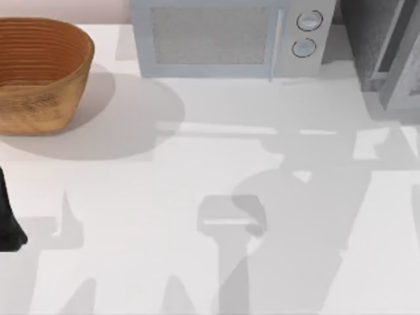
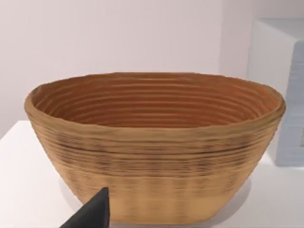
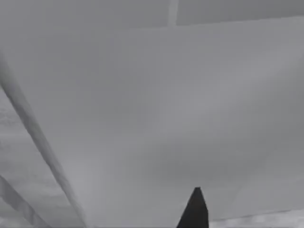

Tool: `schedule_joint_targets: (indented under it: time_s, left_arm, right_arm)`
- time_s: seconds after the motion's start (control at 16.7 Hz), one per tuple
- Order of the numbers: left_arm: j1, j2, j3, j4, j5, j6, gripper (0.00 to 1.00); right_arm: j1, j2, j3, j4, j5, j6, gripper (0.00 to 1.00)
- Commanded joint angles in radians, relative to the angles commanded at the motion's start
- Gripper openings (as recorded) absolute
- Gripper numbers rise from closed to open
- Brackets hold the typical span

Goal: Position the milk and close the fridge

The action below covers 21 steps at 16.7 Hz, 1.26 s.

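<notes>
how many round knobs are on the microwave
2. Both sit on the microwave front panel, at its right end by the fridge: the upper knob directly above the lower knob. None looks hidden.

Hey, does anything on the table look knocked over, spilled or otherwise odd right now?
Nothing looks spilled or toppled. The basket stands upright at the table's far left, the microwave squarely at the back. One thing stands out: the fridge door at the far right looks swung open.
</notes>
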Motion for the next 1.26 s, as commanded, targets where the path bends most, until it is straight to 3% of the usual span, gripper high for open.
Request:
schedule_joint_targets:
  time_s: [0.18,0.54,1.02,1.26]
  left_arm:
    - [0.000,0.000,0.000,0.000,0.000,0.000,1.00]
    - [0.000,0.000,0.000,0.000,0.000,0.000,1.00]
    - [0.000,0.000,0.000,0.000,0.000,0.000,1.00]
    - [0.000,0.000,0.000,0.000,0.000,0.000,1.00]
  right_arm:
    - [0.068,-0.025,-0.030,0.035,0.066,0.059,1.00]
    - [0.054,-0.006,-0.019,0.027,0.073,0.057,1.00]
    - [0.057,0.285,0.356,-0.046,0.079,0.059,1.00]
    - [0.057,0.339,0.419,-0.060,0.081,0.059,1.00]
